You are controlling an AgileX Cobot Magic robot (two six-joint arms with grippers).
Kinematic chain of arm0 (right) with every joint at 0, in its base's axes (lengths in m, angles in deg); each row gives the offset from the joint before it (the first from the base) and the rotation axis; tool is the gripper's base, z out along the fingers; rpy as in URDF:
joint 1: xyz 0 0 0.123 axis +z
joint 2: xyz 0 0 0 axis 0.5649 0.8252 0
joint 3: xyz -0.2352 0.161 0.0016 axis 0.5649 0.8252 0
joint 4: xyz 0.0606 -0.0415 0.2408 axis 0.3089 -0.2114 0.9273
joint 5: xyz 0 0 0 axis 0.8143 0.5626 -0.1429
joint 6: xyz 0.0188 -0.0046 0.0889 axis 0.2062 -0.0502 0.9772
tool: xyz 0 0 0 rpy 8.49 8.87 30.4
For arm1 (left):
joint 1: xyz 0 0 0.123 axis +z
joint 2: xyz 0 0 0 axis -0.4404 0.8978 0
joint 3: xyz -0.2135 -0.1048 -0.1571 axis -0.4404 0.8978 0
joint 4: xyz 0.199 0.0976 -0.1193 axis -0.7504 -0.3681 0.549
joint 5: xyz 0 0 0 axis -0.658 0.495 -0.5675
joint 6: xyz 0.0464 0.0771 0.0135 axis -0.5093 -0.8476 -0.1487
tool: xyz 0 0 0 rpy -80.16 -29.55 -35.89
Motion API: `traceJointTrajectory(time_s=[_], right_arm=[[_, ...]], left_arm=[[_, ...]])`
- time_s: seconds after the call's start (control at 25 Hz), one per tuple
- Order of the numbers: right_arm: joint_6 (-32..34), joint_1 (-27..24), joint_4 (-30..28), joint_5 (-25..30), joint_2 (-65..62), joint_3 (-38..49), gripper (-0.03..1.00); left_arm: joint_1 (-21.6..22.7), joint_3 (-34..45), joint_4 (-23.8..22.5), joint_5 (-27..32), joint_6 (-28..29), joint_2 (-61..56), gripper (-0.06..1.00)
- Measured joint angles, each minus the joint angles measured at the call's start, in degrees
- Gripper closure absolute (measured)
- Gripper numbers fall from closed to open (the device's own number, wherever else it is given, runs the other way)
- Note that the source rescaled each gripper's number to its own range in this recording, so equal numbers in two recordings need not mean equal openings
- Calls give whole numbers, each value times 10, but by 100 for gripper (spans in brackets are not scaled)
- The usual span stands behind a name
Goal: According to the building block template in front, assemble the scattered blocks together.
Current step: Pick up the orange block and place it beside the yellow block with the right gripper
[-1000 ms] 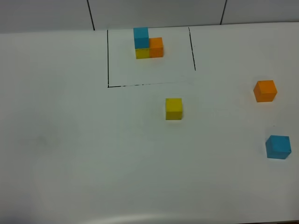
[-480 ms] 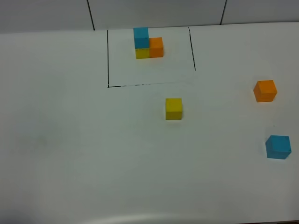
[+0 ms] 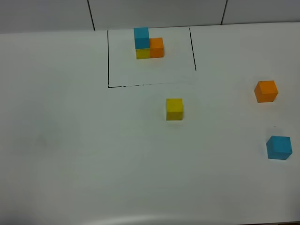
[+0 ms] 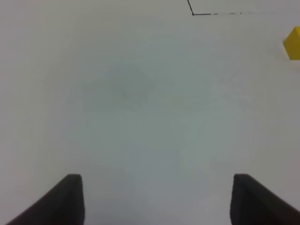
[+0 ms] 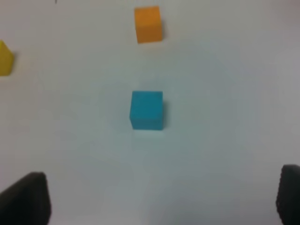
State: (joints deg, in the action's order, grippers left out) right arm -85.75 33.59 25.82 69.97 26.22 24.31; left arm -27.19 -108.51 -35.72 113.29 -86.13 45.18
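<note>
The building block template [image 3: 149, 43] stands at the back inside a black outline: blue on yellow, orange alongside. The scattered blocks lie apart on the white table: a yellow cube [image 3: 174, 109] in the middle, an orange cube [image 3: 266, 91] at the right, a light blue cube [image 3: 279, 147] nearer the front right. Neither arm shows in the high view. My left gripper [image 4: 157, 199] is open over bare table, with the yellow cube [image 4: 293, 43] far off. My right gripper [image 5: 159, 194] is open, with the blue cube [image 5: 147, 110] ahead of it, the orange cube [image 5: 148, 24] beyond and the yellow cube [image 5: 4, 58] off to one side.
A thin black outline [image 3: 108, 61] marks the template's area at the back of the table. The table's front edge [image 3: 140, 218] curves along the bottom of the high view, and a panelled wall [image 3: 154, 11] rises behind the table.
</note>
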Motion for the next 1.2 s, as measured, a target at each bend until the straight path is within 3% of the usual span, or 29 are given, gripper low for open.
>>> traceJointTrajectory(time_s=[0.36,0.96,1.2], right_arm=[[-41,0,-6,-77,286,-60,-3],[-60,1,-9,-111,566,-220,-3],[-83,46,-13,-112,708,-314,-3]], left_arm=[[0,0,0,0,0,0,54],[0,0,0,0,0,0,54],[0,0,0,0,0,0,54]])
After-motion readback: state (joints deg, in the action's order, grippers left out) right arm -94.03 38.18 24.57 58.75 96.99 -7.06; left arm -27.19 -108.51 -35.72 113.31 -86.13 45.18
